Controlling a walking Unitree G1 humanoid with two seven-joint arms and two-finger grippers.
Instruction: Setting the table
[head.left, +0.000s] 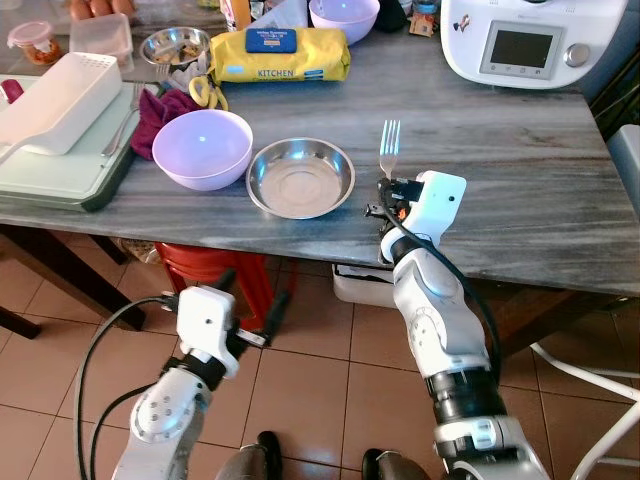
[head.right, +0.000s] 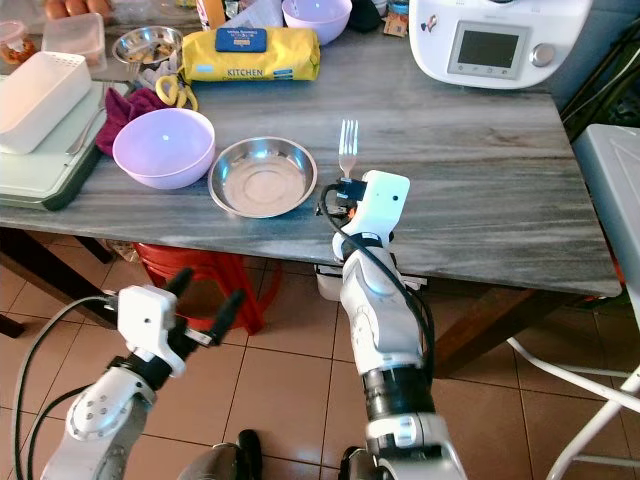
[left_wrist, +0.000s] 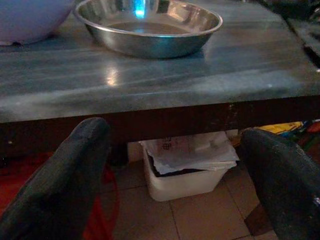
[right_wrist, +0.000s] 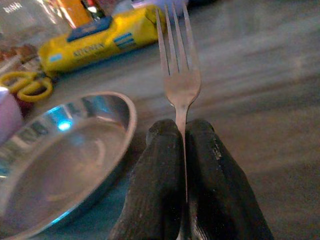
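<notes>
Right wrist view: the slim silver metal fork (right_wrist: 179, 75) stands out straight from the right gripper (right_wrist: 184, 137), tines pointing away, its handle pinched tight between the two black fingers with no gap left.
Fork's place: over the grey streaked stone-look table (head.left: 520, 190), just to the right of the shallow round stainless-steel plate (head.left: 300, 177), near the table's front edge; whether the tines touch the top I cannot tell.
Plate's neighbour: a pale lilac plastic bowl (head.left: 201, 148) sits just left of the plate, almost touching its rim.
Further back: a yellow packet marked KITCHEN (head.left: 279, 55), yellow-handled scissors (head.left: 205, 92), a second lilac bowl (head.left: 344, 17), a small steel dish (head.left: 173, 45) and a white kitchen machine with a screen (head.left: 520, 40).
Left side of table: a white rectangular tub (head.left: 60, 100) on a pale green board (head.left: 55, 185).
Left gripper (head.left: 255, 315): idle below the table edge, fingers spread wide, holding nothing.
Step in hand: placing the fork beside the plate, by my reading.
Next move calls for: lowering the fork flat, parallel to the plate's right side, then parting the fingers and backing off without dragging it.
Risk: the plate is close, so a sideways nudge could shift it.
</notes>
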